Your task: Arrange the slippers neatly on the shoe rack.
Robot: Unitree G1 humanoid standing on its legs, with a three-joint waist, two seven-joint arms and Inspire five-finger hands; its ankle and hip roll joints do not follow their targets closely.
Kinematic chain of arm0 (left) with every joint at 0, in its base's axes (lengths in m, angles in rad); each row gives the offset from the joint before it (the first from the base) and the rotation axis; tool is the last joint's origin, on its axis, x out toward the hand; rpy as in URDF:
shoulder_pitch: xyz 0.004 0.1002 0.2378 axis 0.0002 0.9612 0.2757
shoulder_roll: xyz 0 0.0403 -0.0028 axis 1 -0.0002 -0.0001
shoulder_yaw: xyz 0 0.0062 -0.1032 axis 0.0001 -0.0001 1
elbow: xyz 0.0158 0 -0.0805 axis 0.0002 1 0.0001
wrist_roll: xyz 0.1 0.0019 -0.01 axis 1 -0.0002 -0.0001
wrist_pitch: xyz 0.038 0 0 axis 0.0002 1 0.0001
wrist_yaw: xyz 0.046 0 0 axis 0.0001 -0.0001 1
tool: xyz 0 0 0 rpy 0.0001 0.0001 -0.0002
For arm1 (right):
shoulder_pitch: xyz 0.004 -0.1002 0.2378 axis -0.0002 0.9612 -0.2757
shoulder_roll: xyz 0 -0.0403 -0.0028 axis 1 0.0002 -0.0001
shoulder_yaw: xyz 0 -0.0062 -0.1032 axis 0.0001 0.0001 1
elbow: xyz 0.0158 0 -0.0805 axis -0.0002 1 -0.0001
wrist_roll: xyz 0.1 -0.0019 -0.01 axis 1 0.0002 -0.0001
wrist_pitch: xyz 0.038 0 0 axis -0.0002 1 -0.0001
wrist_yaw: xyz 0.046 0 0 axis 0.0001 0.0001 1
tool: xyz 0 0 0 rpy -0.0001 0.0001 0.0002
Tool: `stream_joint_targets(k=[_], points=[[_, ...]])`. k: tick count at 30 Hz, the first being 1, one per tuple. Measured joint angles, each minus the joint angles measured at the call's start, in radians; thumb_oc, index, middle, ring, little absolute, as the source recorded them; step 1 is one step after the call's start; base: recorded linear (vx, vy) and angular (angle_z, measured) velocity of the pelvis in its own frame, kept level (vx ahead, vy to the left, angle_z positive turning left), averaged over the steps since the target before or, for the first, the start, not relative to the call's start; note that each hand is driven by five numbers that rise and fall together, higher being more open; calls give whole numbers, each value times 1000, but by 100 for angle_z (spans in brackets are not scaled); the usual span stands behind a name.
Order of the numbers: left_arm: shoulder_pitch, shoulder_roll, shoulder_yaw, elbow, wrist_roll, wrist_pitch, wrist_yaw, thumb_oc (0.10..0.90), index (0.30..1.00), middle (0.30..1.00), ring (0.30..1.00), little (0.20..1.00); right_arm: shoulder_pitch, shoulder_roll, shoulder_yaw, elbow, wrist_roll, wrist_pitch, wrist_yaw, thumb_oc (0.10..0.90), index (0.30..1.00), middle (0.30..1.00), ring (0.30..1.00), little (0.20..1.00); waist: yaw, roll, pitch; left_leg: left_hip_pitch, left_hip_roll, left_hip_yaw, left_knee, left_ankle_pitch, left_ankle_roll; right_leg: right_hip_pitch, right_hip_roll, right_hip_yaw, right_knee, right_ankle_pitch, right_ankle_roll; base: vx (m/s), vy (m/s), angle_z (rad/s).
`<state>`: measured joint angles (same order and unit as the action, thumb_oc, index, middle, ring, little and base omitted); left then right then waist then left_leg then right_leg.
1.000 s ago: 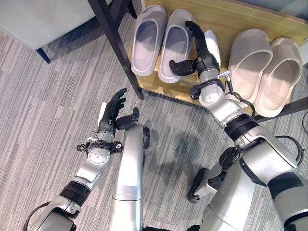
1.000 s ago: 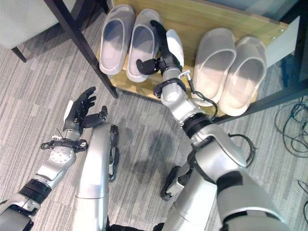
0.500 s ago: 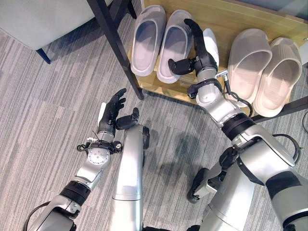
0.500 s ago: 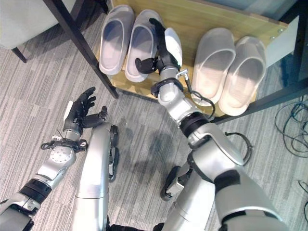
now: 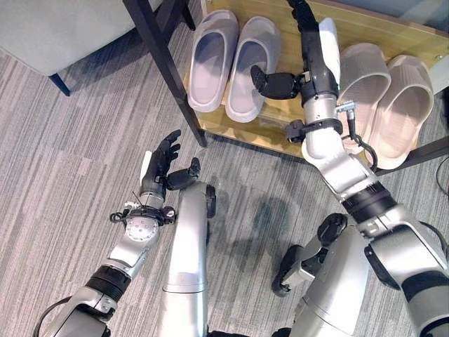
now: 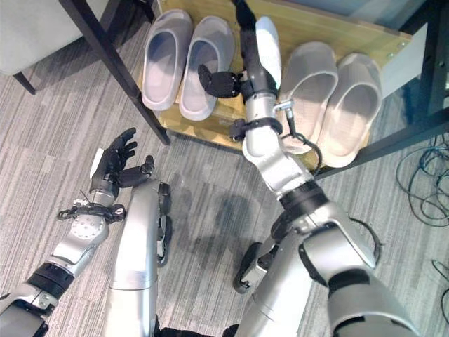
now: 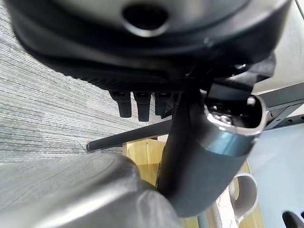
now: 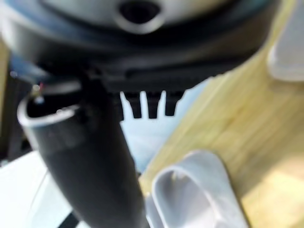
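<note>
On the floor side, left hand (image 5: 163,160): it hovers over the grey carpet (image 5: 63,161), well short of the rack, fingers loosely spread and holding nothing. Leave it idle there.

Rack post (image 5: 163,67): this dark slanted leg stands just left of the shelf. Keep any sweep of the arm away from it.

Grey slippers (image 5: 233,60): the pair lies side by side at the left end of the wooden shoe rack (image 5: 277,31), toes toward the back, heels near the front edge. The right one of the pair sits just beside the right thumb.

Right hand (image 5: 309,67): it reaches over the shelf between the two pairs, fingers straight and stretched toward the back, thumb stuck out toward the grey pair. It grips nothing. You cannot tell whether the thumb touches the slipper.

Beige slippers (image 5: 384,98): this pair rests at the right end of the shelf, close together, angled a little.

Step in hand: judged from this, you are squaring the pairs. Nudge with flat fingers along a slipper's side, slowly, so it slides without tipping or bumping its neighbour.
</note>
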<state>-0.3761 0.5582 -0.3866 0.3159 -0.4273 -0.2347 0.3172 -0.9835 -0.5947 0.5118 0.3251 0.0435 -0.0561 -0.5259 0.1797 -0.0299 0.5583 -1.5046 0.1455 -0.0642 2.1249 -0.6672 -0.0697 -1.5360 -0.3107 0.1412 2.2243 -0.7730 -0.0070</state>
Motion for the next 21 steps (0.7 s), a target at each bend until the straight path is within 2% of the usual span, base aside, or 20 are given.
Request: stream_joint_targets(k=[1, 3, 6, 10, 11, 14, 17, 18, 19, 20, 21], points=[[12, 5, 11, -6, 0, 2, 0, 800, 900, 900, 900, 900, 31, -25, -11, -38, -3, -1, 5, 800, 900, 900, 900, 900, -17, 0, 0, 3, 1, 0, 0, 0, 0, 0, 2, 1, 2, 0, 1, -42, -71, 2], [39, 6, 35, -21, 7, 3, -1, 800, 900, 900, 900, 900, 98, -73, -30, -124, -17, -3, 12, 800, 900, 900, 900, 900, -25, -1, 1, 3, 1, -1, 2, 0, -1, 4, 7, 1, 3, -4, 1, -36, -62, -1], [76, 8, 76, -41, 24, 6, -6, 800, 900, 900, 900, 900, 313, -138, -168, -348, -22, -22, 65, 800, 900, 900, 900, 900, -46, -2, 1, 6, 8, -1, 4, -1, -1, 3, 14, 2, 8, -5, 4, -39, -52, -5], [133, 22, 127, -61, 39, 18, -11, 800, 900, 900, 900, 900, 499, -160, -270, -492, -20, -64, 124, 800, 900, 900, 900, 900, -98, -2, 1, 18, 17, -2, 5, -2, -2, 2, 29, 4, 11, -3, -1, -32, -24, -5], [147, 22, 144, -73, 47, 20, -22, 800, 900, 900, 900, 900, 579, -166, -316, -549, -20, -76, 150, 800, 900, 900, 900, 900, -96, -2, 1, 17, 17, 0, 1, -3, -1, 2, 28, 5, 11, -6, -5, -25, -7, -6], [177, 18, 183, -81, 69, 20, -28, 800, 900, 900, 900, 900, 692, -178, -362, -613, -16, -117, 196, 800, 900, 900, 900, 900, -120, -1, 0, 23, 23, 3, -13, -1, -6, -4, 31, 5, 3, -3, -12, -41, 3, -4], [183, 5, 212, -77, 83, 19, -31, 800, 900, 900, 900, 900, 723, -180, -380, -626, -17, -148, 225, 800, 900, 900, 900, 900, -116, -3, 0, 22, 32, 13, -76, 17, -33, -25, 45, -8, -53, 23, -24, -109, 67, -17], [165, -10, 227, -58, 98, 17, -39, 800, 900, 900, 900, 900, 722, -171, -392, -625, -18, -160, 234, 800, 900, 900, 900, 900, -110, -3, -1, 20, 38, 32, -159, 48, -28, -39, 50, -24, -130, 61, -43, -166, 84, -25], [164, -17, 236, -60, 107, 16, -40, 800, 900, 900, 900, 900, 718, -178, -394, -626, -18, -163, 237, 800, 900, 900, 900, 900, -103, -5, -1, 21, 44, 40, -208, 68, -39, -45, 63, -35, -175, 86, -35, -169, 160, -27], [141, -29, 241, -37, 118, 15, -44, 800, 900, 900, 900, 900, 719, -178, -411, -621, -28, -169, 242, 800, 900, 900, 900, 900, -92, -5, -1, 25, 52, 54, -284, 98, -30, -45, 60, -54, -251, 119, -56, -115, 139, -25], [116, -39, 241, -23, 125, 19, -47, 800, 900, 900, 900, 900, 720, -175, -426, -614, -35, -172, 244, 800, 900, 900, 900, 900, -84, -4, -1, 31, 53, 55, -355, 125, -31, -32, 60, -82, -325, 148, -61, -88, 160, -17]])
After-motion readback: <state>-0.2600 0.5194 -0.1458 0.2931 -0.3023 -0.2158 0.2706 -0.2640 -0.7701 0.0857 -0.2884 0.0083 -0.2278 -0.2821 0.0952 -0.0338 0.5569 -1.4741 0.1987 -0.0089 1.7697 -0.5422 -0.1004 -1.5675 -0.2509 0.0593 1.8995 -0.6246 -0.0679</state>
